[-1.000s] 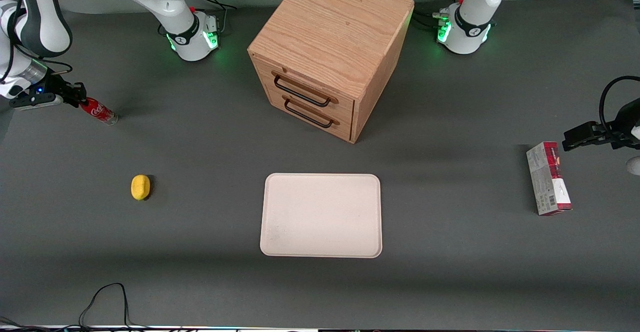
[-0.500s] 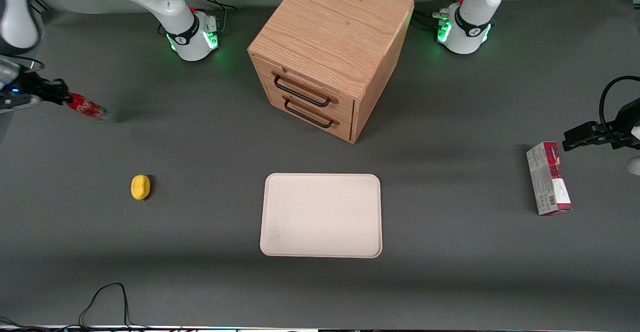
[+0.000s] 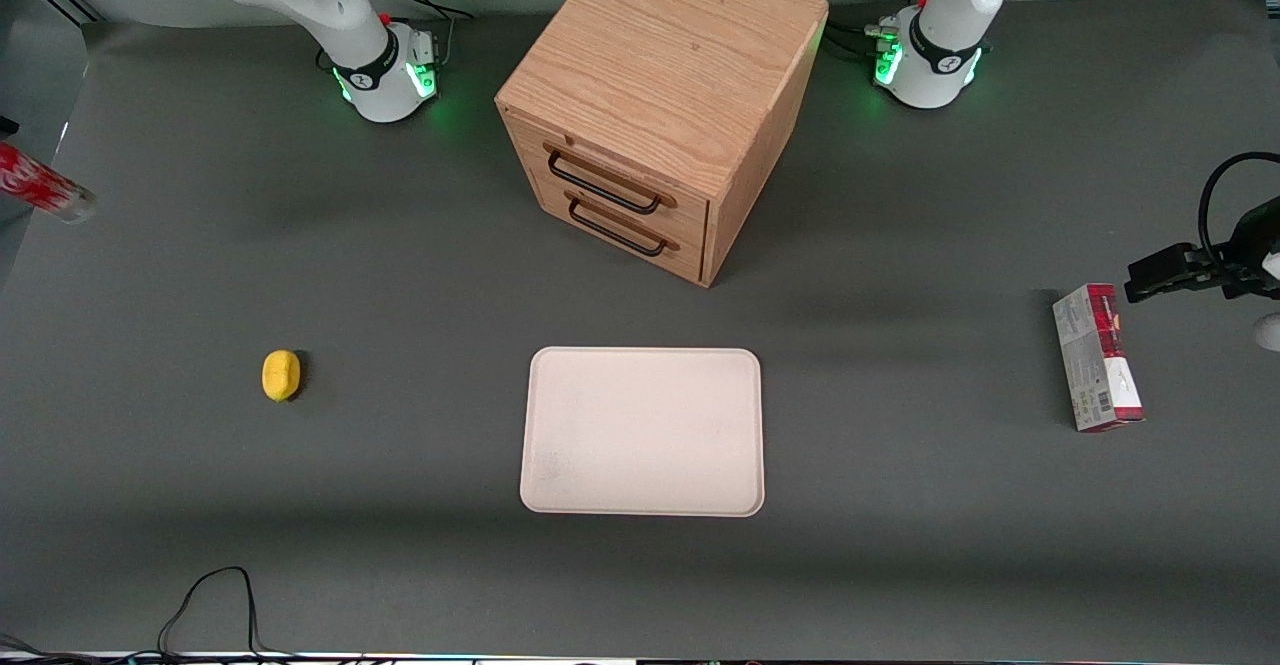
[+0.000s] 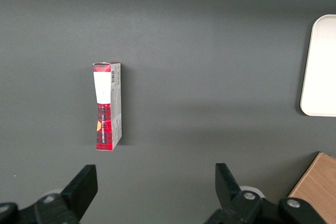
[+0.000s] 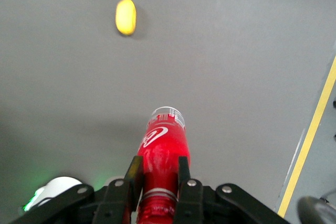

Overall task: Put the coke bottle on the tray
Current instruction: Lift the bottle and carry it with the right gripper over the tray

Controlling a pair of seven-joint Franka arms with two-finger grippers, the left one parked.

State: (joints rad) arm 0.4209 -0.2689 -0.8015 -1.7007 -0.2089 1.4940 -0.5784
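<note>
Grey bench [image 3: 400, 275] carries a cabinet [image 3: 655, 105], tray [image 3: 642, 431], carton [image 3: 1096, 357] and yellow lump [image 3: 281, 375]. At the working arm's end, the gripper [image 5: 157, 174] holds the bottle [image 5: 161, 158] aloft, fingers [image 5: 132, 174] clamped on its neck.

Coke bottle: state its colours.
Red with white script and a clear base, held in the tool; the coke bottle shows best in the right wrist view.
</note>
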